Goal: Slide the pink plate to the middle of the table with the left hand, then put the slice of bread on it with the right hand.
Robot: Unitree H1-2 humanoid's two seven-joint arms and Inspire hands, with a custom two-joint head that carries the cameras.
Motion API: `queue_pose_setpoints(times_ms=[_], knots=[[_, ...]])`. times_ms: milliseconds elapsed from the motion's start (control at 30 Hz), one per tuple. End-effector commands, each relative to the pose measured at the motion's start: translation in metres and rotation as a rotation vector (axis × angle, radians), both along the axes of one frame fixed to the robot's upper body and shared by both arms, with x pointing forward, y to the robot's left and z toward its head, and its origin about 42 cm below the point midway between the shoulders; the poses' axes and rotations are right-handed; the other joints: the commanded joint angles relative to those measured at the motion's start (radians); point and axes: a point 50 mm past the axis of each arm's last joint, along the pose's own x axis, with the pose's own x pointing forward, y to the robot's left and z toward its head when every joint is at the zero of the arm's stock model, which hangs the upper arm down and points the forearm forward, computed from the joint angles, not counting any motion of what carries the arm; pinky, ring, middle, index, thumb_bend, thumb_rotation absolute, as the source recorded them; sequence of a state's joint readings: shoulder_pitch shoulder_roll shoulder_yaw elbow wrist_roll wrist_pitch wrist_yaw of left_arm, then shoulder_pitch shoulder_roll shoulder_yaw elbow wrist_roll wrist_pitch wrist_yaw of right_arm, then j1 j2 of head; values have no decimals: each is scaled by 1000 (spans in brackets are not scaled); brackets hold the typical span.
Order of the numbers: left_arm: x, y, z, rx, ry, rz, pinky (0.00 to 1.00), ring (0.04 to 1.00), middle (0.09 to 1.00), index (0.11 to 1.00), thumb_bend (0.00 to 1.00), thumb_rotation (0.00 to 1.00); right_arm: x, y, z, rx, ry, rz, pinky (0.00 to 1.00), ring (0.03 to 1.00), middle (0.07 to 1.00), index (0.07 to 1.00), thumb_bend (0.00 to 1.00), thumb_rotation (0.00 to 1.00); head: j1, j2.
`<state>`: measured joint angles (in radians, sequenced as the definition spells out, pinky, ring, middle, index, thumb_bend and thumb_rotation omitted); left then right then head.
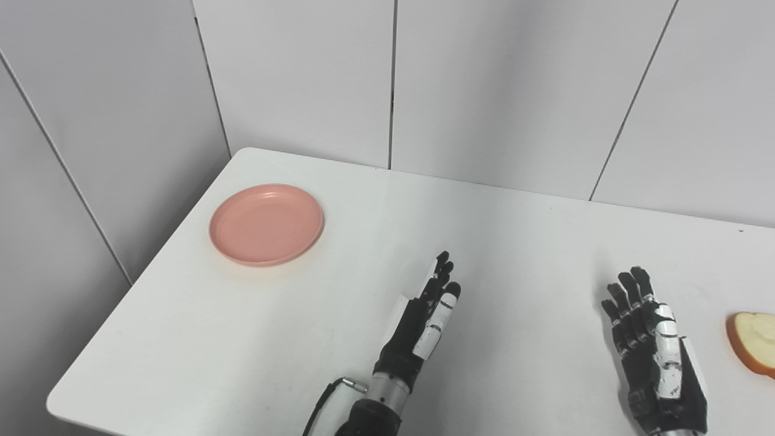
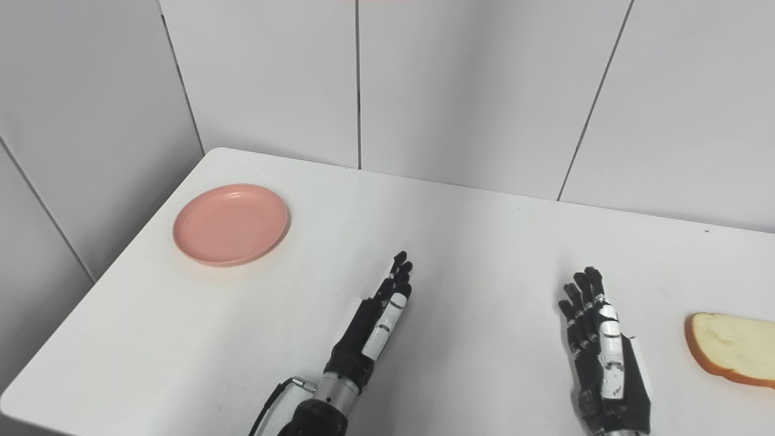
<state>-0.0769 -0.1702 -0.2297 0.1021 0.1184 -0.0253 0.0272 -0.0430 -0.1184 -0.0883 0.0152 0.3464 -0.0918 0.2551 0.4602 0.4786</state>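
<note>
pink plate is lying empty at far left of the table | left hand is holding nothing, fingers straight, plate up-left of it, nearer than to right hand | right hand is empty, fingers extended | bread slice is lying just right of it

Left hand out flat, fingers straight and together, holding nothing. Right hand same deal, fingers extended, empty. Both wrists low near the bottom edge.
</note>
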Motion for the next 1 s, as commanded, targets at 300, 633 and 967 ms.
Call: queue_pose_setpoints(times_ms=[300,633,967], knots=[[5,-6,34,-149,-46,-129,1000,1000,1000,1000,484,1000,-25,2,-35,6,122,-19,1000,1000,1000,1000,406,1000,-9,2],[19,5,83,-208,-176,-72,1000,996,997,996,454,1000,-26,5,-33,8,125,-18,1000,1000,1000,1000,393,1000,-10,1],[32,21,120,-268,-246,-96,997,995,996,990,460,999,-26,6,-34,16,124,-20,1000,1000,1000,1000,382,1000,-10,0]])
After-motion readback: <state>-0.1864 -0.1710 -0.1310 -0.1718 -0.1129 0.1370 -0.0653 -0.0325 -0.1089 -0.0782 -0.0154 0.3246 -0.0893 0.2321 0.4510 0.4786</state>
